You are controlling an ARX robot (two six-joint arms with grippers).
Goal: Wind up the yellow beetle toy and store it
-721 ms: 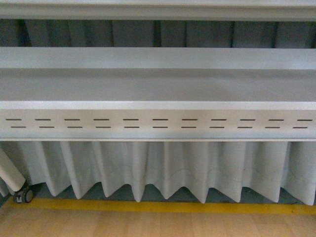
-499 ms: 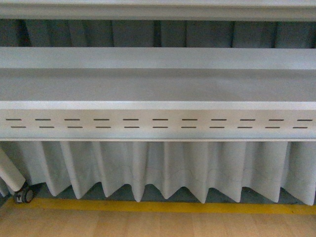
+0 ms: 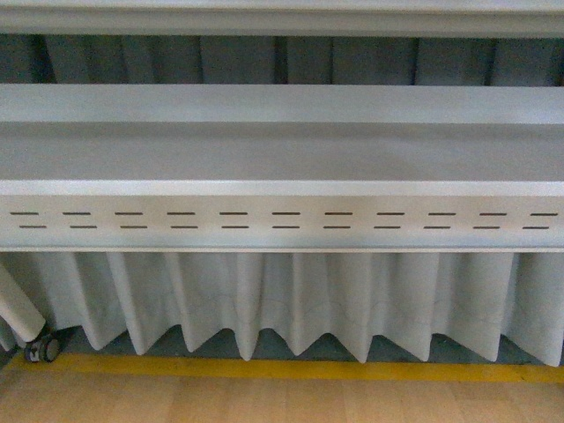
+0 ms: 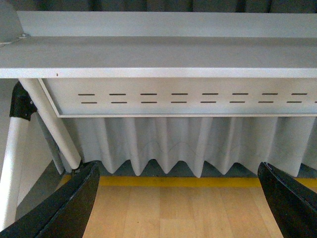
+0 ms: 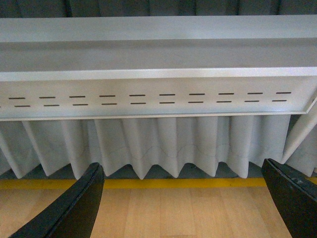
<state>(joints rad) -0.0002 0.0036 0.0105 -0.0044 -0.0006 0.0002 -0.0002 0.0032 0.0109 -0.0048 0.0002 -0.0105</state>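
Note:
The yellow beetle toy is out of view in every frame. My left gripper (image 4: 181,208) is open and empty; its black fingers (image 4: 64,208) stand wide apart over a wooden floor. My right gripper (image 5: 183,206) is open and empty too, with its black fingers (image 5: 72,210) spread wide over the same floor. Neither arm shows in the front view.
A white metal shelf unit (image 3: 282,159) fills the front view, with a slotted front panel (image 3: 282,220) and a pleated white curtain (image 3: 291,300) below it. A yellow line (image 3: 282,368) runs along the wooden floor. A white leg with a caster (image 3: 40,348) stands at the left.

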